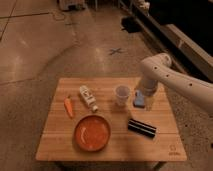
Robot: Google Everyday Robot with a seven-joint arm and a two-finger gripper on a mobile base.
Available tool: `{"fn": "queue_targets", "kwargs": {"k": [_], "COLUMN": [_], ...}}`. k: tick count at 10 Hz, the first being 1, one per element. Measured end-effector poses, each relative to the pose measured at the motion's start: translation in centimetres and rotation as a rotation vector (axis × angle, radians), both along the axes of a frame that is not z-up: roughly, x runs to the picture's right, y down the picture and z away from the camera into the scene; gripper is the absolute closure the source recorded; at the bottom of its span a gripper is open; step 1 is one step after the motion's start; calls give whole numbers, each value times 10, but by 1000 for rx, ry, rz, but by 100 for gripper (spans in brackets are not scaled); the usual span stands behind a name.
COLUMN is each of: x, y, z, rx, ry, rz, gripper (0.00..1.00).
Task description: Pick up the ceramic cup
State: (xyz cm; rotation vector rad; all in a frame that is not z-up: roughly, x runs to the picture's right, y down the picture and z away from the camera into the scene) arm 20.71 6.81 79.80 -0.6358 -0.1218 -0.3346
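Observation:
The ceramic cup (pixel 121 94) is a small plain white round cup, upright near the middle of the wooden table (pixel 110 145), toward its back. My gripper (pixel 148 102) hangs from the white arm (pixel 165 75) at the right. It sits just right of the cup, over a blue object (pixel 138 98), and is apart from the cup.
A white printed bottle (pixel 88 98) lies left of the cup. An orange carrot (pixel 68 106) lies at the table's left. An orange plate (pixel 92 132) sits at the front middle. A black box (pixel 141 127) lies at the front right. Concrete floor surrounds the table.

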Motion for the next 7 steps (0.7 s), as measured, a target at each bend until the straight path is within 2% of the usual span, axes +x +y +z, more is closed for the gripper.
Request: {"fn": "queue_targets", "kwargs": {"k": [3, 7], "x": [-20, -29], "y": [-2, -1], "z": [15, 27], "rx": [-2, -4], "ry": [-22, -27], "rz": [-35, -49], "gripper": [20, 20]}}
